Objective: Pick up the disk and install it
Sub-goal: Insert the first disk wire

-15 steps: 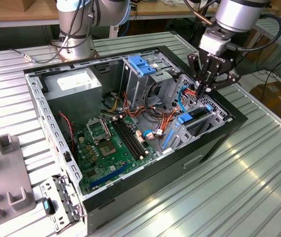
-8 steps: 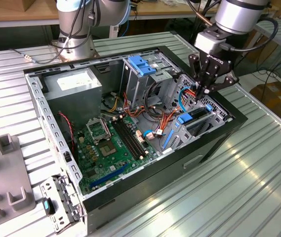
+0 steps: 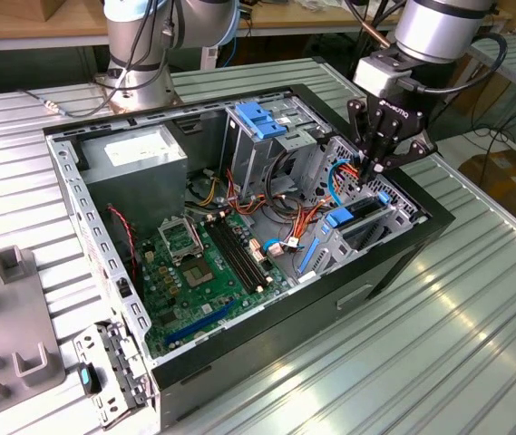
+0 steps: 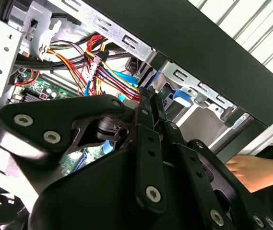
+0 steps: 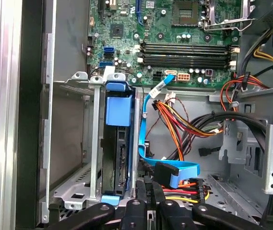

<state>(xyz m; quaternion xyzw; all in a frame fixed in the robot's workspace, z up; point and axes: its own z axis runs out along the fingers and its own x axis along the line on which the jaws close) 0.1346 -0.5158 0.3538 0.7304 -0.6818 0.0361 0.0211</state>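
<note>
A: Where is your disk [image 5: 115, 158] sitting?

B: You're looking at it standing on edge in the drive cage [image 5: 94, 143], at three o'clock of the motherboard [image 3: 199, 263] in the exterior view, so the seating is looking largely done.

A: And your gripper [image 3: 377, 166]?

B: It's hanging just above the cage with its fingers [image 5: 148, 199] nearly closed, gripping something small. A data cable [image 5: 150, 120] is lying loose beside the disk.

One open computer case [image 3: 403, 249], one motherboard [image 3: 199, 263], one power supply [image 3: 140, 154], one disk [image 5: 117, 158], one pincer [image 3: 377, 168].
</note>
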